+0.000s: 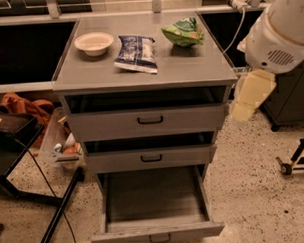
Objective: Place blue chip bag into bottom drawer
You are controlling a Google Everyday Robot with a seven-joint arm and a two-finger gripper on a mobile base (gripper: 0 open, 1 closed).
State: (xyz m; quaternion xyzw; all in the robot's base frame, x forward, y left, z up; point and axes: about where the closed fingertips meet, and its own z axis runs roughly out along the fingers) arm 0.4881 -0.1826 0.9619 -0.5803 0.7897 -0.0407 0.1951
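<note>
The blue chip bag [136,53] lies flat on the grey table [190,72], near the middle of its top, print side up. It is well apart from the tool [248,97], up and to the left of it in the camera view. Between the bag and the tool's side of the table sits a green snack bag [183,33]. On the bag's far side from the tool stands a white bowl [94,43], its pale inside showing.

The bottom drawer [154,198] is pulled far out, its bare grey floor showing, below and to the left of the tool. The middle drawer [118,159] and top drawer [117,123] stand only slightly out, each with a dark gap above it.

The tool hangs just off the table's right edge, higher than its top. It touches nothing and holds nothing. Whether it is spread or pressed together I cannot tell.
</note>
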